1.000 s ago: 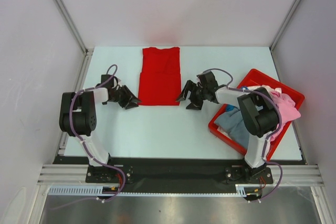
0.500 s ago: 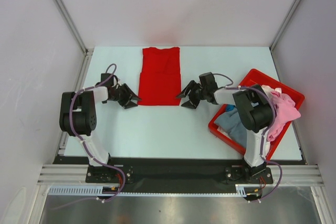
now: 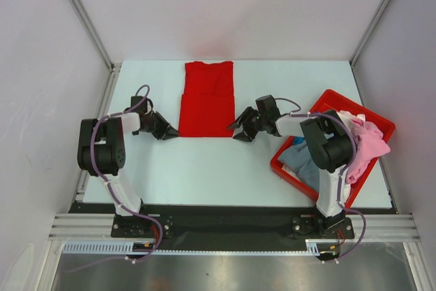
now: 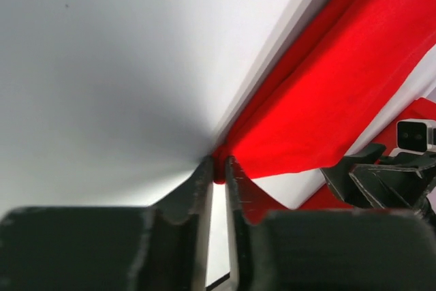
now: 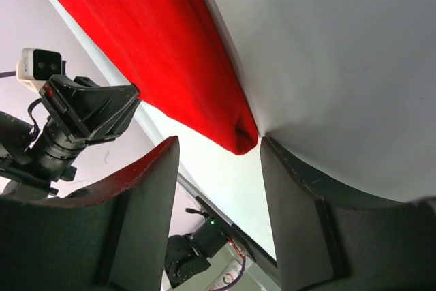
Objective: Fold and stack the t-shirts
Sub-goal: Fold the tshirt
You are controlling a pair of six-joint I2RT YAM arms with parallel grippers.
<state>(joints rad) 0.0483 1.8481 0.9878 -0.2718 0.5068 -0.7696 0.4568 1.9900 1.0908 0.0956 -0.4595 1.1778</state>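
The bright red t-shirt [image 3: 208,98] lies flat as a long narrow rectangle at the middle back of the table. My left gripper [image 3: 170,133] is at its near-left corner. In the left wrist view the jaws [image 4: 218,167] are pinched together on the tip of that red corner [image 4: 219,174]. My right gripper [image 3: 238,131] is low at the near-right corner. In the right wrist view it [image 5: 219,151] is open, with the red corner [image 5: 238,142] between the fingertips and touching neither.
A red plastic bin [image 3: 332,93] stands at the right, behind my right arm. It holds a grey-blue shirt [image 3: 300,158], a pink one [image 3: 371,142] and a white one [image 3: 347,117]. Metal frame posts edge the table.
My left gripper has stayed at the shirt's near-left corner and closed on it. My right gripper has moved left and lower to the near-right corner, still open.
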